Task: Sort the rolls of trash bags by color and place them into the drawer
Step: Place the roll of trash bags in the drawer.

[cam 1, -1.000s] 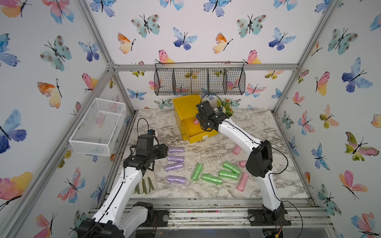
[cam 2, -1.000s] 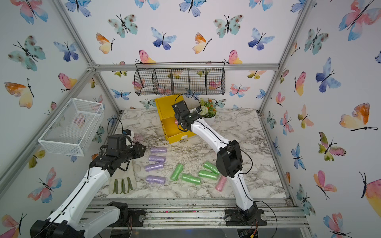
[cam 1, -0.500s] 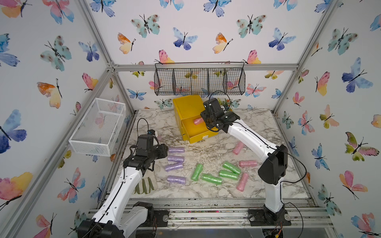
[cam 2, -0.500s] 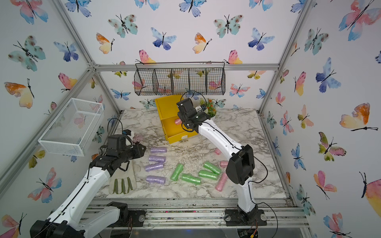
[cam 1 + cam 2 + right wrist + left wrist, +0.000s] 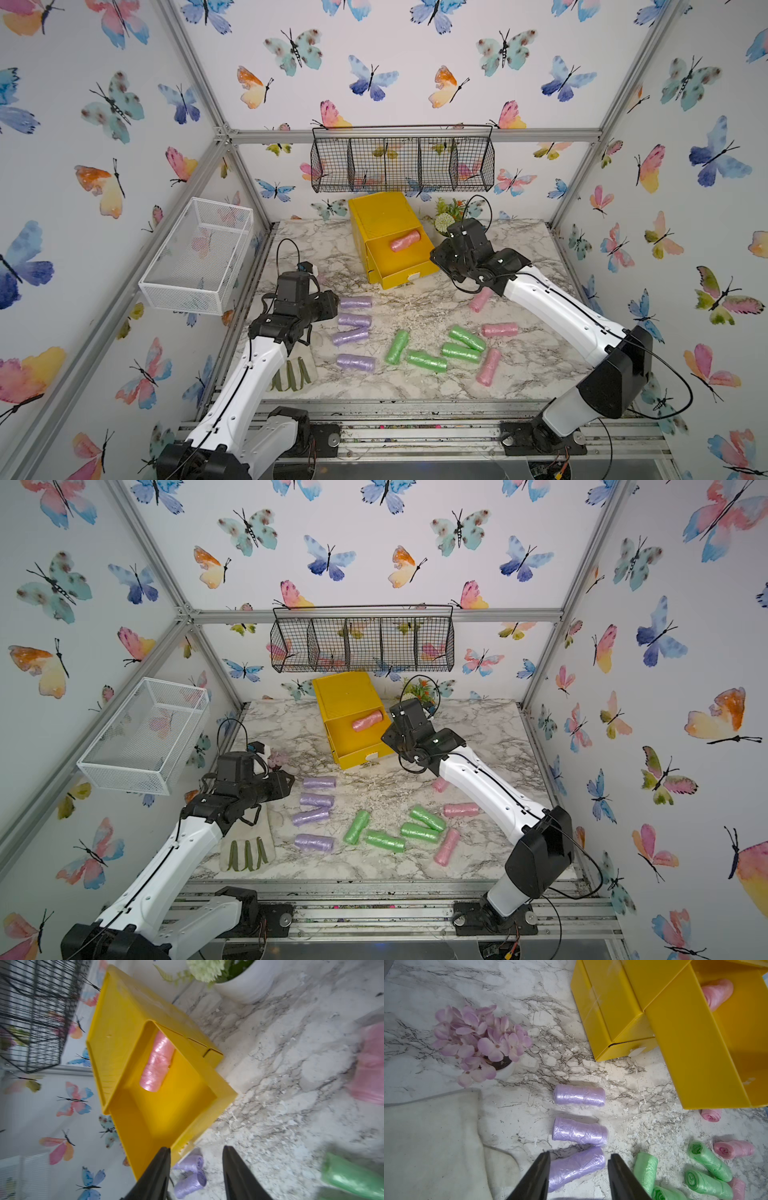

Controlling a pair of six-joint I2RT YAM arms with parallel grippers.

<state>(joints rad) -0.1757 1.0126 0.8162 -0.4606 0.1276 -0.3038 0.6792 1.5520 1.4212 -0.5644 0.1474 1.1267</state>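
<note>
Up front, the front pink roll [image 5: 488,366] lies beside green rolls [image 5: 427,360]. The left gripper [image 5: 579,1155], fingers spread and empty, hangs over a purple roll [image 5: 577,1167]. Farther back, the right gripper [image 5: 196,1149], also spread and empty, should straddle the nearest pink roll [image 5: 481,300] squarely. It should keep clear of the open drawer [image 5: 399,268], which holds the stowed pink roll [image 5: 405,241].

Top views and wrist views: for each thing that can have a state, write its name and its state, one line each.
yellow drawer chest, top drawer pulled open, lower two shut
one pink roll, lying in the open top drawer
other pink rolls, lying loose on the table
purple rolls, lying on the table
green rolls, lying on the table
left gripper, open, empty
right gripper, open, empty
</note>
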